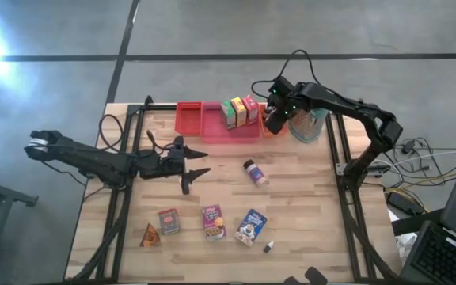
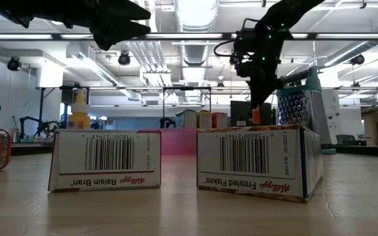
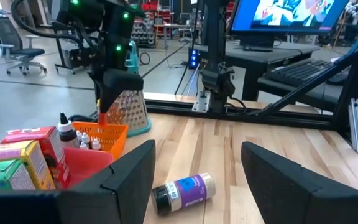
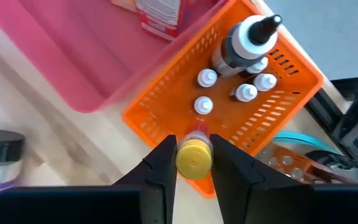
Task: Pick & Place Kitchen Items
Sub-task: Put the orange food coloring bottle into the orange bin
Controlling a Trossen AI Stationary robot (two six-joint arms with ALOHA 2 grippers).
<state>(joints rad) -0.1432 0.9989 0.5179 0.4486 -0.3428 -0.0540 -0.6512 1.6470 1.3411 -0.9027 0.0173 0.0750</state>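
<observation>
My right gripper [image 1: 275, 123] hangs over the orange basket [image 4: 157, 106] at the table's far side, shut on a small yellow-capped bottle [image 4: 194, 157]. Several small capped bottles [image 4: 238, 59] stand in the basket. My left gripper [image 1: 200, 162] stands open and level at mid-table, with nothing between its fingers; ahead of it a purple-labelled jar [image 3: 184, 190] lies on its side. Green, yellow and red boxes [image 1: 240, 111] stand in the pink bin [image 1: 232, 131]. Three boxes [image 1: 213, 222] and an orange wedge [image 1: 149, 236] lie near the front edge. My right gripper pinches the small bottle by its yellow cap [image 4: 194, 163] between the two fingers [image 4: 160, 165]. The fingers come from above, pointing steeply down. The bottle's orange-red body [image 2: 256, 117] hangs below the fingertips, above the orange basket.
A red bin [image 1: 188, 119] sits left of the pink bin. A metal grater [image 1: 307, 123] stands right of the basket, close beside my right gripper. A small dark item [image 1: 267, 247] lies near the front edge. Bare wood shows around the jar [image 1: 254, 172].
</observation>
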